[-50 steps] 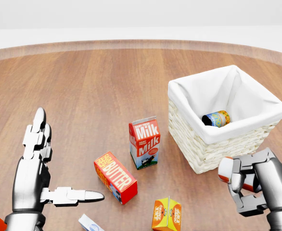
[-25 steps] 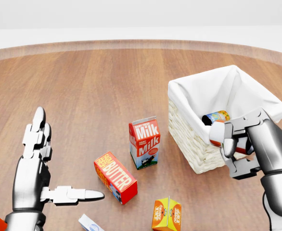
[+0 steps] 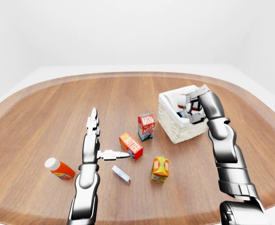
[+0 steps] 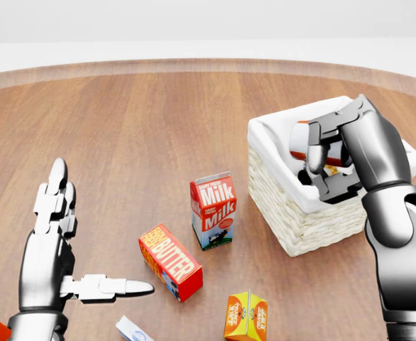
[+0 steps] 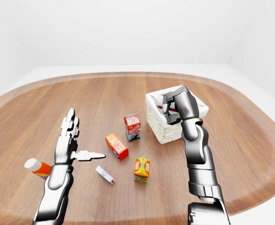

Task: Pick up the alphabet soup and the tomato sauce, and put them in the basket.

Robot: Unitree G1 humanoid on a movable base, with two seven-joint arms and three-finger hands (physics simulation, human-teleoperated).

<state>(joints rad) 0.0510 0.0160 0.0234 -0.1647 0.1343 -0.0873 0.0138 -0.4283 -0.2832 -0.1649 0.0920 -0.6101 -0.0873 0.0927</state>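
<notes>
Change: the right robot hand [image 4: 320, 158] has risen from the lower right of the head view, beside the basket's near corner, to over the basket's opening, carrying its can along; the left robot hand and the loose things on the tabletop lie as they did.
Right robot hand: fingers curled shut round a small red-and-white tomato sauce can [image 4: 302, 144], held over the white-lined woven wicker basket [image 4: 302, 226], just above the cloth lining.
Alphabet soup: a small can with a blue and yellow label [image 4: 331, 170] lies on its side inside the basket, directly under the right robot hand and mostly hidden by its fingers.
Left robot hand: the left robot hand [image 4: 64, 245] is spread flat over the brown wooden tabletop [image 4: 137, 121], fingers straight toward the top of the head view, thumb pointing sideways to the right; it holds nothing.
Red-and-white milk carton [image 4: 213, 211]: upright, between the two robot hands, just left of the basket.
Red-and-orange butter box [image 4: 170, 261]: lying flat, just right of the left robot hand's thumb tip, not touching it.
Orange juice carton [image 4: 245, 317]: below the milk carton in the head view, well below the right robot hand.
Small white-and-blue box [image 3: 121, 174]: flat on the tabletop, just below the left thumb in the left-eye view.
Orange bottle with white cap [image 3: 59, 169]: lying to the left of the left forearm.
</notes>
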